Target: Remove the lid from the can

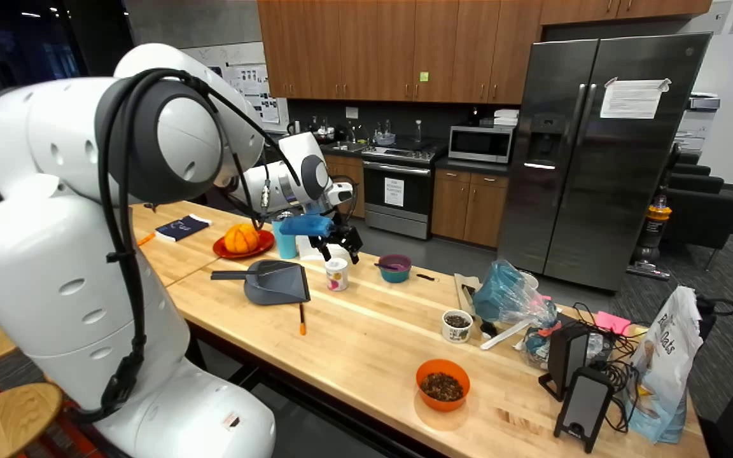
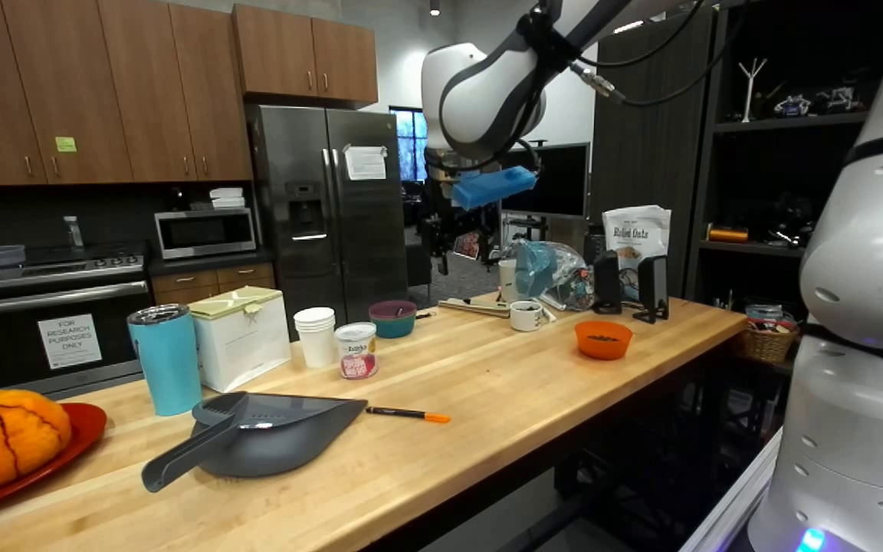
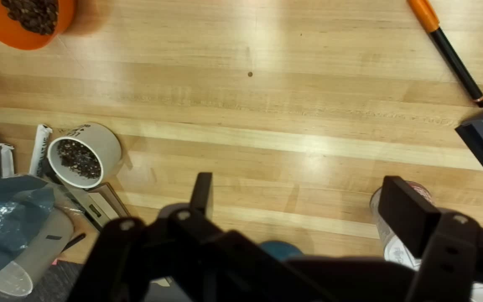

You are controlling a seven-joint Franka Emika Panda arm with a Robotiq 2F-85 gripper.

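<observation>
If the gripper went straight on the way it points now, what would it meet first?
Probably the wooden tabletop: in the wrist view, wood shows between the fingertips of the open gripper. One finger hides part of the can, so with depth unclear it might brush that first.

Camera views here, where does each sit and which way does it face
Exterior view: beside the arm, facing over the table to the fridge; arm looms large.
Exterior view: near the dustpan, facing along the table to the oats bag; arm at top and right.
Wrist view: by the gripper, facing down at the table; open jaws show.
Both exterior views share the can.
</observation>
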